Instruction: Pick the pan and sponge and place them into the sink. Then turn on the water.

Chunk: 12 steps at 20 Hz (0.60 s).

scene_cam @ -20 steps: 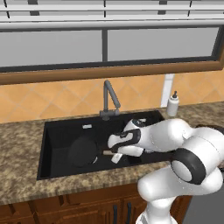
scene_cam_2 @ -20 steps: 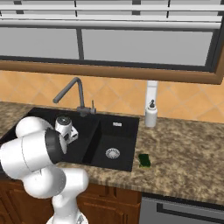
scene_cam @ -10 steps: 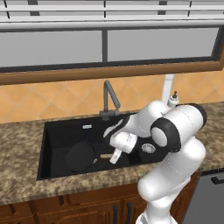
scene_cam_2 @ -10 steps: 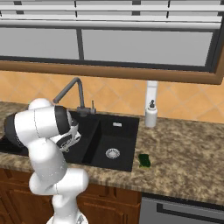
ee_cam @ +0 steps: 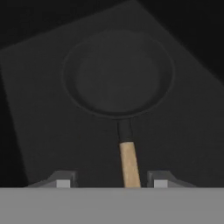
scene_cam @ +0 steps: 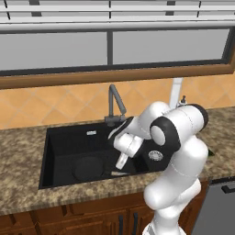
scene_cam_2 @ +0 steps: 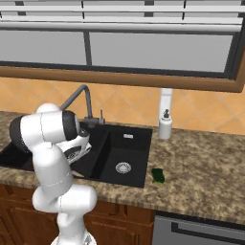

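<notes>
The black pan (scene_cam: 88,169) lies flat on the floor of the sink's (scene_cam: 69,137) large basin, its light-brown handle (ee_cam: 129,164) pointing toward my hand. My gripper (scene_cam: 121,160) hangs just above the handle's end and is open. In the hand view the fingertips (ee_cam: 63,180) stand wide apart on either side of the handle without touching it, and the pan (ee_cam: 118,72) sits beyond them. The green sponge (scene_cam_2: 158,176) rests on the counter just right of the sink (scene_cam_2: 134,143). No water runs from the faucet (scene_cam: 114,103).
A white soap dispenser (scene_cam_2: 165,125) stands on the granite counter behind the sink's right end. The small basin's silver drain (scene_cam_2: 123,167) is bare. A dishwasher front (scene_cam: 220,206) sits below the counter at right. My arm's elbow looms over the small basin.
My arm has reared up, with the elbow rising over the sink's right side. The pan has settled slightly lower on the basin floor, and my hand stays above its handle.
</notes>
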Tool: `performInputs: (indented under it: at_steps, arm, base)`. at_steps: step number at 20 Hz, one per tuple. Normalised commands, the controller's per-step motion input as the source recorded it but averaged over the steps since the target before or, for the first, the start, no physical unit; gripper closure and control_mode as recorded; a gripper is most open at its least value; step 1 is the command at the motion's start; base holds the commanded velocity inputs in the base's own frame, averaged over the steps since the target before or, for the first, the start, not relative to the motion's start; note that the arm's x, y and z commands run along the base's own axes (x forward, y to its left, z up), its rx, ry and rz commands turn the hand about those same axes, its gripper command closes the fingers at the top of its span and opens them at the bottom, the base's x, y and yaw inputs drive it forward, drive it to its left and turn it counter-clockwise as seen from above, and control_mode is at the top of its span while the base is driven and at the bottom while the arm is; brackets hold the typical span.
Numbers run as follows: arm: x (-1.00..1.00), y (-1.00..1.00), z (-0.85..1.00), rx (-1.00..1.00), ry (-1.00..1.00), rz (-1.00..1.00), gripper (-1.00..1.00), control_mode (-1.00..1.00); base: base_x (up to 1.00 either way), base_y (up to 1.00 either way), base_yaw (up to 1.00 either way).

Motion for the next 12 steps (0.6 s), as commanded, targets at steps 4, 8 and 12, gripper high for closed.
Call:
performInputs:
  at_steps: [4, 8, 12]
  arm:
    - [-0.16, 0.0, 0.37, 0.0, -0.11, 0.0, -1.0, -1.0]
    - [-0.15, -0.12, 0.99, 0.0, -0.02, 0.0, -1.0, -1.0]
    - [-0.12, -0.04, 1.0, -0.05, 0.0, -0.05, -1.0, -1.0]
  base:
    - [0.0, 0.0, 0.0]
    - [0.0, 0.0, 0.0]
    - [0.0, 0.0, 0.0]
